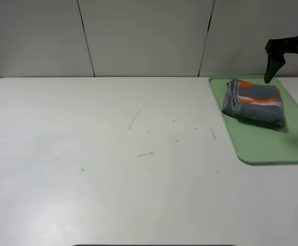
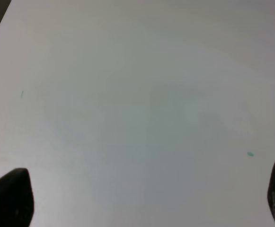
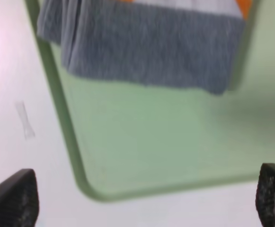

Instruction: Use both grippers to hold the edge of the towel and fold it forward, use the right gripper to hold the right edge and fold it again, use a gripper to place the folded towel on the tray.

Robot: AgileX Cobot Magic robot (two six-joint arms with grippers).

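— Status of the towel (image 1: 254, 102)?
— Folded, lying on the tray (image 1: 272, 146); nothing appears left.
— Jaws?
— Both released: right gripper (image 3: 142, 198) above the tray, left gripper (image 2: 146, 198) over bare worktop (image 1: 113, 169).

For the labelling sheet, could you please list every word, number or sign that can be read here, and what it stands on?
None can be read.
Table: a few faint grey marks near the middle and small green specks, too small to read as text.
Towel: orange and white stripes only, no lettering.
Tray: plain green, no print.
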